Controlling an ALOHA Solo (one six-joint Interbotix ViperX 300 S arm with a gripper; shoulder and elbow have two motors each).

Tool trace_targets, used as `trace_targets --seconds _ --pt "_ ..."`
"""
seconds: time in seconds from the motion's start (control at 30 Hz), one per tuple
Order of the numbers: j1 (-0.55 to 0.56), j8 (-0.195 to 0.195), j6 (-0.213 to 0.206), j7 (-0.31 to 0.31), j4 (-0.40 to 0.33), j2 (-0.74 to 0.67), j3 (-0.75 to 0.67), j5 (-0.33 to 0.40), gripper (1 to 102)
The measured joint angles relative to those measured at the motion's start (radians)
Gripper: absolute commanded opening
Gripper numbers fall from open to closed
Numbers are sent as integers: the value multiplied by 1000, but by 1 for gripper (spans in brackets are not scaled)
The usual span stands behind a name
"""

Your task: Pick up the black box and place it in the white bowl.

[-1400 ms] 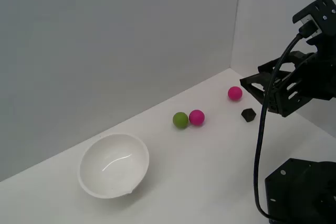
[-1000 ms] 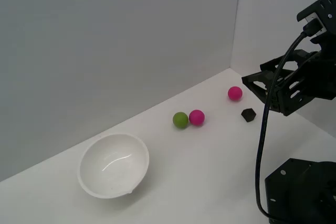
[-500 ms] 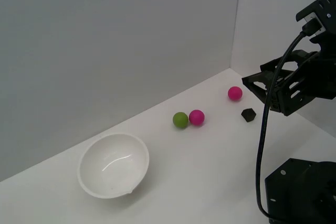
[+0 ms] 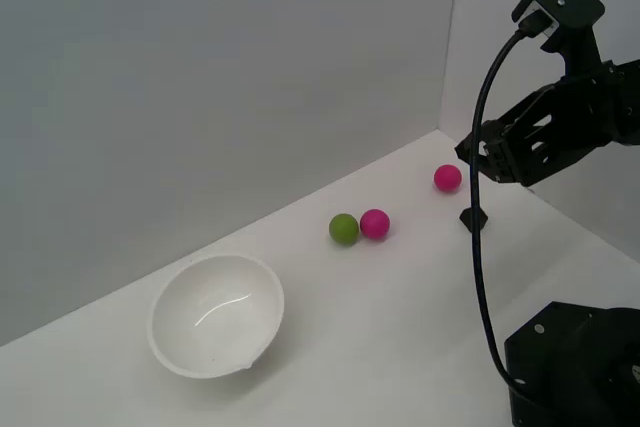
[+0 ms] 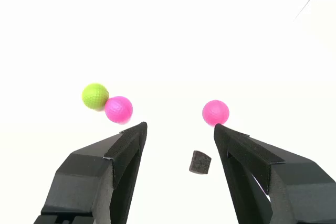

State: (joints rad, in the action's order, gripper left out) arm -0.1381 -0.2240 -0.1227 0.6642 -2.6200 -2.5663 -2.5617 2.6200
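Note:
The black box (image 4: 472, 217) is a tiny black cube on the white table near the exterior view's right, partly crossed by the arm's cable. In the wrist view the black box (image 5: 200, 162) lies on the table between my two fingers, nearer one finger, untouched. My gripper (image 4: 477, 152) hangs above the box, open and empty; the wrist view shows the gripper (image 5: 180, 126) with its jaws wide apart. The white bowl (image 4: 217, 314) stands tilted at the exterior view's lower left, far from the gripper and empty.
A pink ball (image 4: 447, 178) lies just behind the box and shows in the wrist view (image 5: 216, 113). A second pink ball (image 4: 374, 223) touches a green ball (image 4: 343, 229) mid-table. Walls close the back and right. The black robot base (image 4: 575, 367) fills the lower right corner.
The arm has swung up and toward the exterior view's left, so the gripper now hangs over the box. Box, balls and bowl have not moved.

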Motion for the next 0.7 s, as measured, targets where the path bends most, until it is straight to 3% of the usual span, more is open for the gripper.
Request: trace_targets --seconds 0.23,0.47,0.53,0.6,0.7 --pt "-17 -2 61 34 38 112 109 -37 69" --pt "-43 -3 92 37 57 176 176 -58 69" --pt "-52 -3 100 38 66 199 199 -66 78" --pt "-61 -3 103 38 80 222 224 -80 102" --pt "-77 -3 103 51 91 253 255 -91 100"
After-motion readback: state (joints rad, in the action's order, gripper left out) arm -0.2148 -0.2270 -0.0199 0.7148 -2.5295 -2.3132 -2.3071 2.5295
